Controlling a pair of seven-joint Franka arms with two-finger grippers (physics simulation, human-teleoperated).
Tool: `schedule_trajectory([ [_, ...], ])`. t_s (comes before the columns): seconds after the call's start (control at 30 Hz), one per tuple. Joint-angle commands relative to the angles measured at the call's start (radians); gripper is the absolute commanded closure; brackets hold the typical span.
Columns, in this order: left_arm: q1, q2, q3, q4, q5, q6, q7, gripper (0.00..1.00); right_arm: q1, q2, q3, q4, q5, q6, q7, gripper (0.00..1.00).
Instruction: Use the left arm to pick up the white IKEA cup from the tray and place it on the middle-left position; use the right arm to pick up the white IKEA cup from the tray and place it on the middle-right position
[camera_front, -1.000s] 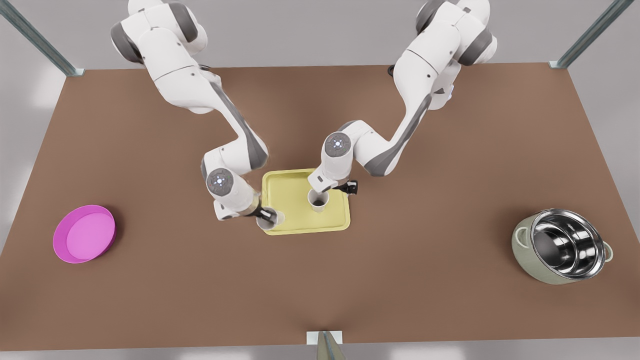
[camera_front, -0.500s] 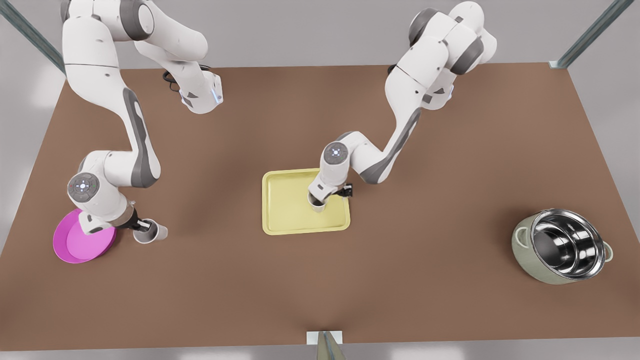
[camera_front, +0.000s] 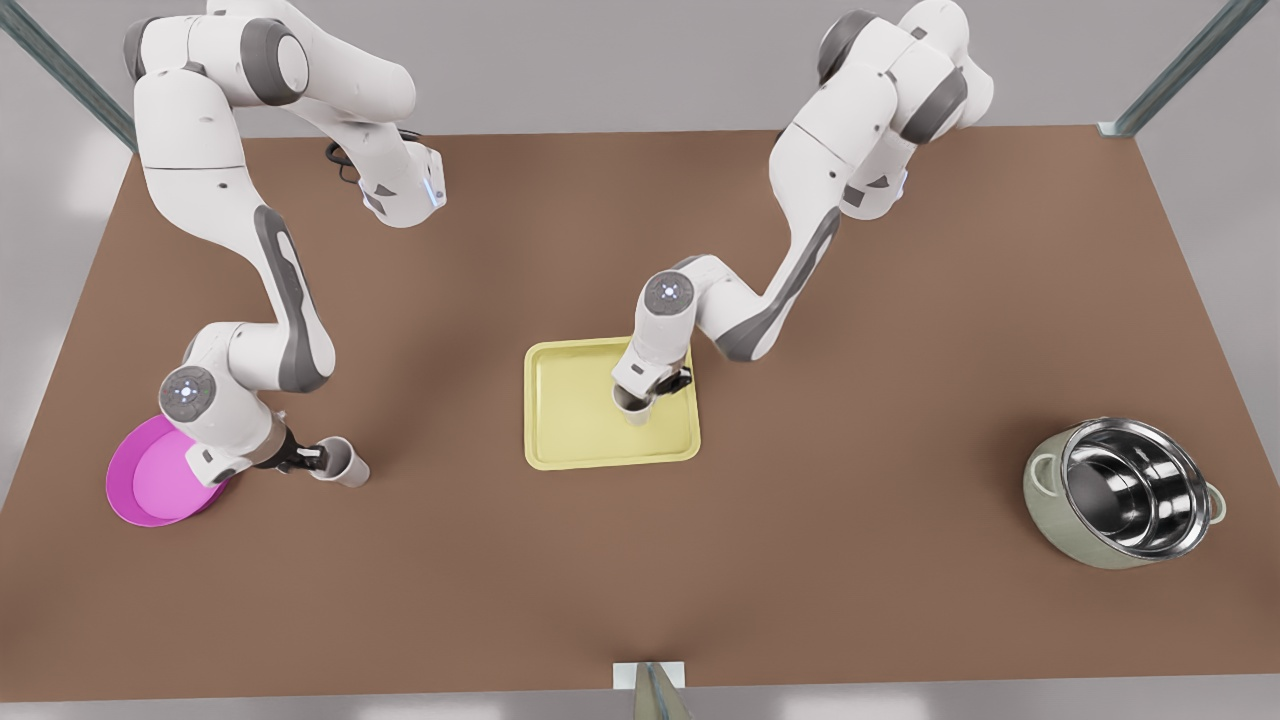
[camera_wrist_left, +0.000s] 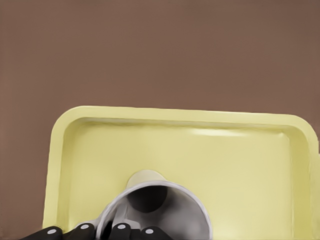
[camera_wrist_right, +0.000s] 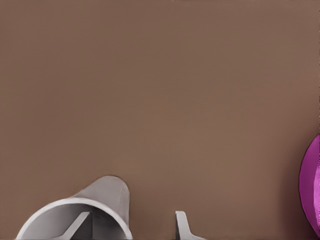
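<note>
1. Since half a second ago, the arm on the front view's left has swung a little toward the middle of the brown table (camera_front: 800, 560), and its cup has gone with it. The other arm has hardly changed.
2. You can match that arm to the right wrist view, so it carries the right gripper (camera_front: 322, 462). It is low over bare tabletop, with the wrist overlapping the edge of the pink dish (camera_front: 150, 480).
3. The yellow tray (camera_front: 570, 455) lies at the table's middle. The left gripper (camera_front: 640, 395) is down over its far right part, as the front view shows it.
4. The steel pot (camera_front: 1120, 495) stands well apart, at the front view's right.
5. The pink dish also shows at the edge of the right wrist view (camera_wrist_right: 311, 185), near the cup but not touching it.
6. The first white cup (camera_front: 345, 468) is at the right gripper's tip. Up close, the right gripper (camera_wrist_right: 131, 225) is spread: one finger (camera_wrist_right: 80, 222) is inside the cup (camera_wrist_right: 107, 195), and the other is outside, clear of the wall.
7. The second white cup (camera_front: 635, 412) is on the tray (camera_wrist_left: 60, 165), right at the left gripper (camera_wrist_left: 100, 232). You cannot tell whether that gripper is clamped on this cup (camera_wrist_left: 165, 210).
</note>
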Motion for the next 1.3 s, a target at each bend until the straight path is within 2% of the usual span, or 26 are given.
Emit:
schedule_trajectory([
  [0.0,0.006,-0.04,0.005,0.002,-0.007,-0.094,-0.093,0.87,0.0,-0.001,0.001,0.0,0.054,0.008,-0.216,0.0],
  [0.1,0.098,-0.119,0.031,-0.023,-0.01,-0.172,0.046,0.88,0.0,-0.002,0.001,0.002,0.054,0.006,-0.221,0.0],
  [0.17,0.275,-0.128,0.029,-0.038,-0.025,-0.14,0.284,0.88,0.001,-0.068,0.005,0.005,0.064,-0.095,-0.207,0.0],
  [0.2,0.355,-0.132,0.028,-0.077,-0.03,-0.091,0.45,0.88,0.001,-0.153,0.008,0.034,0.126,-0.257,-0.196,0.0],
  [0.27,0.475,-0.131,0.028,-0.11,-0.073,-0.023,0.709,0.88,0.004,-0.185,0.013,0.381,0.114,-0.75,-0.075,0.0],
  [0.3,0.519,-0.128,0.029,-0.124,-0.073,0.018,0.807,0.88,0.006,-0.191,0.01,0.453,0.11,-0.839,-0.023,0.0],
  [0.33,0.556,-0.129,0.029,-0.164,-0.073,0.093,0.881,0.88,0.007,-0.261,0.016,0.51,0.076,-0.908,-0.02,0.0],
  [0.37,0.601,-0.131,0.029,-0.167,-0.075,0.099,0.953,0.88,0.009,-0.326,0.027,0.465,0.073,-0.923,-0.017,0.0],
  [0.47,0.664,-0.12,0.029,-0.189,-0.076,0.176,1.051,0.88,0.009,-0.326,0.027,0.474,0.071,-0.916,-0.017,0.0],
  [0.6,0.667,-0.079,0.029,-0.186,-0.076,0.217,1.046,0.88,0.012,-0.338,0.013,0.474,0.073,-0.913,-0.018,0.0],
  [0.63,0.671,-0.066,0.029,-0.184,-0.076,0.217,1.047,0.88,0.096,-0.341,-0.073,0.473,0.073,-0.911,-0.018,0.0],
  [0.77,0.674,-0.04,0.029,-0.187,-0.076,0.214,1.048,0.87,0.103,-0.323,-0.073,0.473,0.07,-0.914,-0.014,0.0],
  [0.8,0.674,-0.04,0.029,-0.186,-0.076,0.214,1.051,0.39,0.103,-0.323,-0.07,0.473,0.073,-0.922,-0.012,0.0],
  [0.83,0.676,-0.04,0.029,-0.186,-0.076,0.214,1.051,0.0,0.103,-0.323,-0.07,0.474,0.073,-0.922,-0.012,0.0],
  [0.93,0.678,-0.059,0.029,-0.184,-0.075,0.199,1.053,0.0,0.103,-0.323,-0.07,0.474,0.073,-0.923,-0.012,0.0],
  [0.97,0.687,-0.129,0.031,-0.184,-0.073,0.093,1.051,0.0,0.103,-0.324,-0.07,0.474,0.071,-0.928,-0.014,0.0],
  [1.03,0.687,-0.31,0.028,-0.158,-0.075,-0.202,1.05,0.0,0.101,-0.326,-0.071,0.474,0.073,-0.927,-0.014,0.0],
  [1.07,0.687,-0.402,0.028,-0.072,-0.081,-0.471,1.05,0.0,0.101,-0.326,-0.071,0.474,0.073,-0.93,-0.015,0.0],
  [1.1,0.707,-0.422,0.049,0.112,-0.209,-0.782,1.053,0.0,0.101,-0.328,-0.073,0.474,0.074,-0.934,-0.011,0.0],
  [1.13,0.742,-0.479,0.054,0.147,-0.245,-0.872,1.051,0.0,0.101,-0.328,-0.073,0.474,0.073,-0.934,-0.012,0.0],
  [1.17,0.747,-0.588,0.068,0.027,-0.236,-0.841,1.053,0.0,0.101,-0.328,-0.073,0.474,0.074,-0.934,-0.011,0.0],
  [1.2,0.743,-0.712,0.072,-0.163,-0.234,-0.654,1.036,0.0,0.101,-0.326,-0.073,0.474,0.074,-0.933,-0.011,0.0],
  [1.27,0.747,-0.568,0.074,0.003,-0.233,-0.655,1.039,0.0,0.101,-0.326,-0.073,0.474,0.074,-0.934,-0.012,0.0],
])
